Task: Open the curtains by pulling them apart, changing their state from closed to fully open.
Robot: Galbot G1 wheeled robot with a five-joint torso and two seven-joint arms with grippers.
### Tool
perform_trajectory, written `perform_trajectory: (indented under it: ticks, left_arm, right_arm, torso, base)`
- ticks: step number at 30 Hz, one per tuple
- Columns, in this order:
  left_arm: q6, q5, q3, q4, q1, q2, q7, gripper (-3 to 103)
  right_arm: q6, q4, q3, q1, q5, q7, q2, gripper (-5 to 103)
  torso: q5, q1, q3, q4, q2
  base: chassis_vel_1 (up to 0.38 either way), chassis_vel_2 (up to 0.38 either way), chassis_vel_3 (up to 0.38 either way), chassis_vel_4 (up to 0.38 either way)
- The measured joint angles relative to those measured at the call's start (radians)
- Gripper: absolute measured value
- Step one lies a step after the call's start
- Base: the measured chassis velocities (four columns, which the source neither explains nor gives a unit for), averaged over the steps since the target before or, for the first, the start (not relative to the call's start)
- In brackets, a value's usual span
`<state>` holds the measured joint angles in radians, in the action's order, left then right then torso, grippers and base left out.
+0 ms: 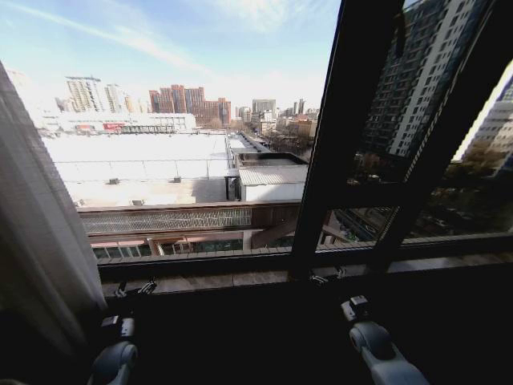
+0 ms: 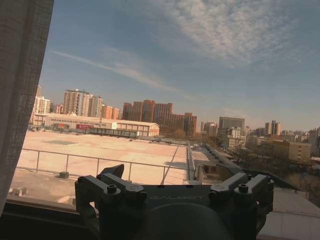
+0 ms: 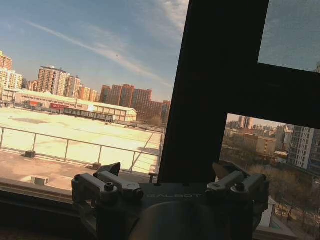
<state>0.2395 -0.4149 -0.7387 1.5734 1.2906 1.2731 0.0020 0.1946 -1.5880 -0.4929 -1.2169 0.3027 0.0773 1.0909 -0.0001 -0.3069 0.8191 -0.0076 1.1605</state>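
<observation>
One curtain (image 1: 32, 233) hangs bunched at the far left of the window, sheer white with greyish pleats. It also runs along the edge of the left wrist view as the same curtain (image 2: 22, 90). My left gripper (image 1: 135, 287) is low by the sill, just right of that curtain and apart from it, open and holding nothing. It looks out at the glass, left gripper (image 2: 172, 175). My right gripper (image 1: 329, 277) is open and empty at the foot of the black frame bar. In its own wrist view the right gripper (image 3: 167, 172) faces that bar.
A thick black window frame bar (image 1: 345, 136) stands right of centre, with a second slanted bar (image 1: 449, 128) beyond it. The frame bar (image 3: 215, 90) is close ahead of the right wrist. A stone sill (image 1: 240, 279) runs below the glass. Rooftops and towers lie outside.
</observation>
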Motion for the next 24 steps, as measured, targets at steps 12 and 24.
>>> perform_trajectory:
  ticks: [12,24]
  left_arm:
    - [0.000,0.000,0.000,-0.001,-0.001,0.000,0.000,100]
    - [0.000,0.000,0.000,-0.001,-0.001,0.000,0.000,100]
  right_arm:
    - [0.000,0.000,0.000,0.000,0.000,0.000,0.000,100]
    - [0.000,0.000,0.000,0.000,0.000,0.000,0.000,100]
  torso:
    - [0.0002,0.000,0.000,0.0000,0.000]
    - [0.0001,0.000,0.000,0.0001,0.000]
  base:
    - [-0.274,-0.262,0.264,0.267]
    - [-0.367,-0.360,0.363,0.359]
